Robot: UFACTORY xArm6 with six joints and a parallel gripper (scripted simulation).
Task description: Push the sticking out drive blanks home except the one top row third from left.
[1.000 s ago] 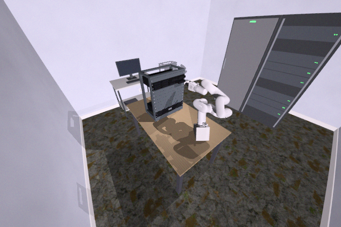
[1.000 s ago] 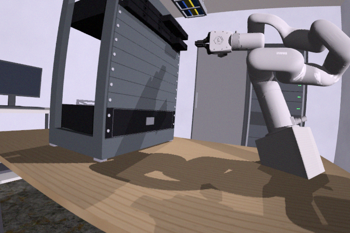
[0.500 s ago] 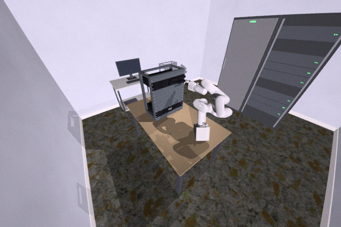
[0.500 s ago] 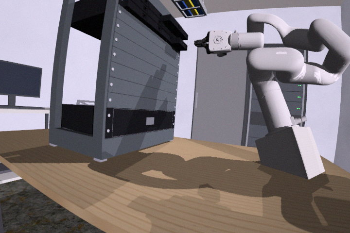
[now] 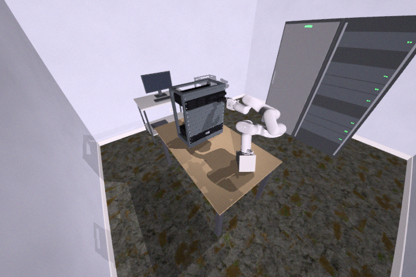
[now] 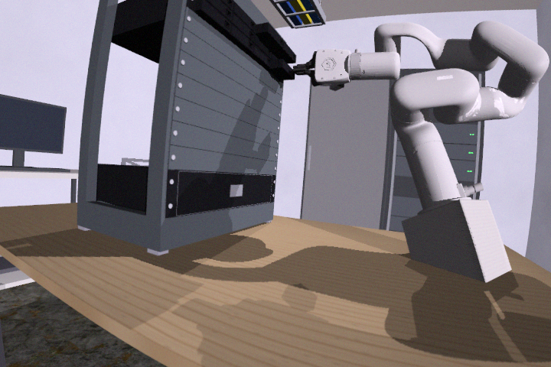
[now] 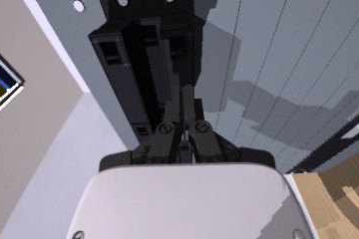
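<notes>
The claw (image 6: 299, 68), pinched fully shut and holding nothing, pressed its tips against a protruding drive blank (image 6: 285, 71) at the storage chassis (image 6: 241, 30) near the top of the rack (image 6: 163, 129), which stood on the worktop (image 6: 111, 277). A push landing off-centre, or too hard, could have slid or tipped the rack beyond its limits; drifting sideways risked driving home the blank meant to stay out. Which row and column the tips met could not be told, as the wrist view showed only dark, foreshortened blank faces (image 7: 120, 75).
</notes>
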